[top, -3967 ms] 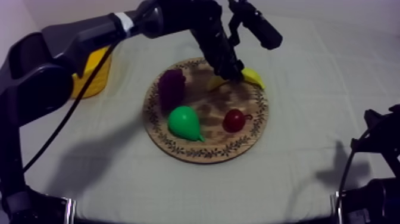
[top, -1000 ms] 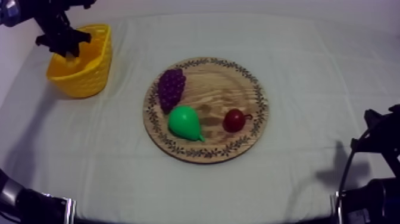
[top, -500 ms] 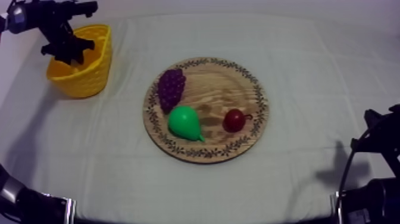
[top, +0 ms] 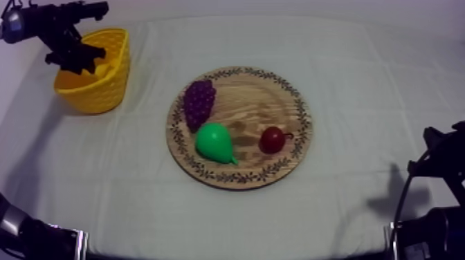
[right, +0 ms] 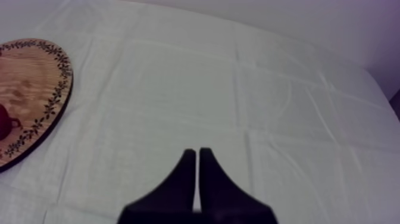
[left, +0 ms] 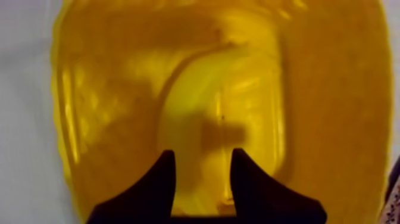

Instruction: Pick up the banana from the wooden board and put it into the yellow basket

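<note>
The banana (left: 220,119) lies curved on the floor of the yellow basket (left: 333,89), directly under my left gripper (left: 202,155). Its fingers (left: 163,179) are apart, with nothing between them. In the top view the left gripper (top: 77,59) hangs over the mouth of the basket (top: 97,93) at the far left of the table. My right gripper (right: 197,152) is shut on nothing, low over bare cloth to the right of the wooden board (right: 41,89). The right arm (top: 443,173) rests at the table's right edge.
The round wooden board (top: 239,181) sits mid-table with a bunch of grapes (top: 198,102), a green pear (top: 214,142) and a small red fruit (top: 271,140) on it. Bare cloth lies between board and basket.
Four seconds ago my left gripper was at the banana on the board. It now hangs over the basket, and the banana is off the board and inside the basket. It barely shifted in the last second.
</note>
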`<act>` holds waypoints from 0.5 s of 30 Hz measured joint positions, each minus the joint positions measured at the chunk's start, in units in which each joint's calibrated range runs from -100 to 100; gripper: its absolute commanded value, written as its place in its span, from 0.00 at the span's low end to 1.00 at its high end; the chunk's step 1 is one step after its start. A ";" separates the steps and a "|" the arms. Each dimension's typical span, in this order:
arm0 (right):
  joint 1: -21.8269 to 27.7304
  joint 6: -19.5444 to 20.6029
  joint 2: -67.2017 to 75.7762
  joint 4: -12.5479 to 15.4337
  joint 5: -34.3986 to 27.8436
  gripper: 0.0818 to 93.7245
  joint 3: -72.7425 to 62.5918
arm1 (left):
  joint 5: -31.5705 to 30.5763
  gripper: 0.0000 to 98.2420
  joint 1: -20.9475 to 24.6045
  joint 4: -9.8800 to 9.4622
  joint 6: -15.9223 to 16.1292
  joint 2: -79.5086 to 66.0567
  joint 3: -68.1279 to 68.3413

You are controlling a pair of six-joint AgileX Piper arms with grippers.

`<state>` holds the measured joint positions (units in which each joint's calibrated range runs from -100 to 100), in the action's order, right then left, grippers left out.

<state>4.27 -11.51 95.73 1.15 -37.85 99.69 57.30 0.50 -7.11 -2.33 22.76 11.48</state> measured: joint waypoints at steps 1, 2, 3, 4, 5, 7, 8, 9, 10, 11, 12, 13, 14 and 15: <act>0.00 0.00 0.00 0.00 0.00 0.00 0.00 | -0.48 0.33 -0.23 0.22 0.22 -0.84 0.38; 0.00 0.00 0.00 0.00 0.00 0.00 0.00 | -0.95 0.31 -0.47 0.39 0.25 -1.73 0.94; 0.00 0.00 0.00 0.00 0.00 0.00 0.00 | -1.47 0.28 -0.67 0.38 0.18 -2.50 1.65; 0.00 0.00 0.00 0.00 0.00 0.00 0.00 | -2.30 0.25 -0.96 0.43 0.04 -3.62 2.46; 0.00 0.00 0.00 0.00 0.00 0.00 0.00 | -2.99 0.23 -1.18 0.43 -0.26 -4.88 3.36; 0.00 0.00 0.00 0.00 0.00 0.00 0.00 | -4.37 0.18 -1.56 0.37 -1.05 -7.35 5.14; 0.00 0.00 0.00 0.00 0.00 0.00 0.00 | -5.14 0.15 -1.78 0.37 -1.48 -8.87 6.33; 0.00 0.00 0.00 0.00 0.00 0.00 0.00 | -5.89 0.13 -1.99 0.43 -1.81 -10.55 7.62; 0.00 0.00 0.00 0.00 0.00 0.00 0.00 | -6.60 0.10 -2.18 0.57 -2.02 -12.34 8.69; 0.00 0.00 0.00 0.00 0.00 0.00 0.00 | -7.60 0.08 -2.49 0.87 -2.05 -14.37 10.14; 0.00 0.00 0.00 0.00 0.00 0.00 0.00 | -8.46 0.06 -2.82 1.20 -1.98 -16.50 11.69; 0.00 0.00 0.00 0.00 0.00 0.00 0.00 | -9.36 0.04 -3.11 1.60 -1.83 -18.24 13.29; 0.00 0.00 0.00 0.00 0.00 0.00 0.00 | -10.42 0.03 -3.54 1.90 -1.66 -20.51 14.93; 0.00 0.00 0.00 0.00 0.00 0.00 0.00 | -11.43 0.02 -4.00 2.39 -1.47 -22.84 16.69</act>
<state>4.27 -11.51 95.73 1.15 -37.85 99.69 45.87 -3.50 -4.72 -3.80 -0.08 28.18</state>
